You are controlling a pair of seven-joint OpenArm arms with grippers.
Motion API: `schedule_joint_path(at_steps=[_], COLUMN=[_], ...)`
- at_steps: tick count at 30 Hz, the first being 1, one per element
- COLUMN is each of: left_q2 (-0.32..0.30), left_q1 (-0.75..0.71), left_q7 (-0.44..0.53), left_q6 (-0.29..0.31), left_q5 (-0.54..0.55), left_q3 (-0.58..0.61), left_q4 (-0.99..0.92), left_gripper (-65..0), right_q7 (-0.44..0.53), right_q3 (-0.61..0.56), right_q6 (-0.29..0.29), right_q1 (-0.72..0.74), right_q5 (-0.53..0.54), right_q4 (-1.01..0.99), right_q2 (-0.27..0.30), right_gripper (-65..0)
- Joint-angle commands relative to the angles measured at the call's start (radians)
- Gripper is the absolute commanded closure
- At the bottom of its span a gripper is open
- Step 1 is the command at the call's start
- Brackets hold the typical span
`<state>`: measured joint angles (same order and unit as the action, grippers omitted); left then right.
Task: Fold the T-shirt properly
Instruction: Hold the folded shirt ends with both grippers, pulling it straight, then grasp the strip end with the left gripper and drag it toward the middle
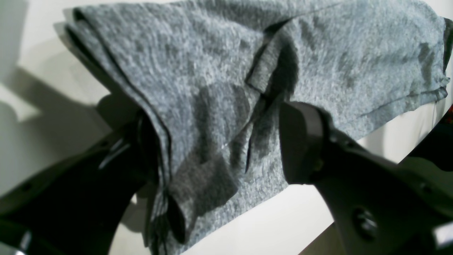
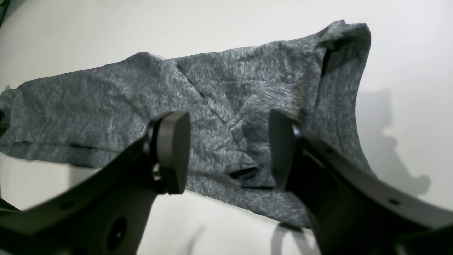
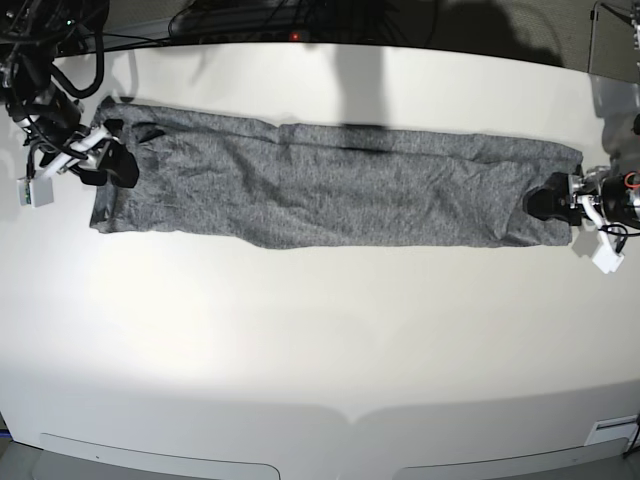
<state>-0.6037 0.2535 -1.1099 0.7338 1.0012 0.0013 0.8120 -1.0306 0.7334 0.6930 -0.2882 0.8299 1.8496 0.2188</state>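
Observation:
The heather-grey T-shirt (image 3: 330, 185) lies folded into a long narrow strip across the far part of the white table (image 3: 320, 340). My left gripper (image 3: 545, 200) is at the strip's right end. In the left wrist view (image 1: 217, 141) its jaws stand wide apart with layered fabric (image 1: 212, 71) and a sleeve cuff between them; one finger is partly hidden by a fold. My right gripper (image 3: 112, 160) is at the strip's left end. In the right wrist view (image 2: 228, 148) it is open, high above the wrinkled fabric (image 2: 106, 106). No white tag shows.
Dark cables (image 3: 250, 25) run along the table's back edge. The right arm's body (image 3: 40, 90) stands at the far left corner, and the left arm's (image 3: 610, 200) at the right edge. Bare table spreads in front of the shirt to the front edge.

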Motion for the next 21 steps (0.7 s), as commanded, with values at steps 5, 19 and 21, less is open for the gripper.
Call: schedule_joint_path(at_steps=[5, 19, 21], left_q2=[-0.012, -0.016, -0.017], left_q1=[-0.023, -0.02, -0.02], left_q7=[-0.128, -0.087, -0.101], left_q6=[-0.036, -0.036, -0.036], left_q5=[-0.111, -0.067, -0.038], left_q3=[0.013, 0.012, 0.012], left_q4=[-0.012, -0.012, -0.012], left_gripper=[-39.5, 0.0, 0.0], right_q7=[0.016, 0.008, 0.008], right_q3=[0.006, 0.006, 0.006], right_q6=[0.005, 0.005, 0.005], right_q1=[0.006, 0.005, 0.006], right_q5=[0.019, 0.019, 0.019], right_q4=[0.021, 0.021, 0.021], right_q2=[0.014, 0.014, 0.013], right_gripper=[-35.1, -35.1, -35.1])
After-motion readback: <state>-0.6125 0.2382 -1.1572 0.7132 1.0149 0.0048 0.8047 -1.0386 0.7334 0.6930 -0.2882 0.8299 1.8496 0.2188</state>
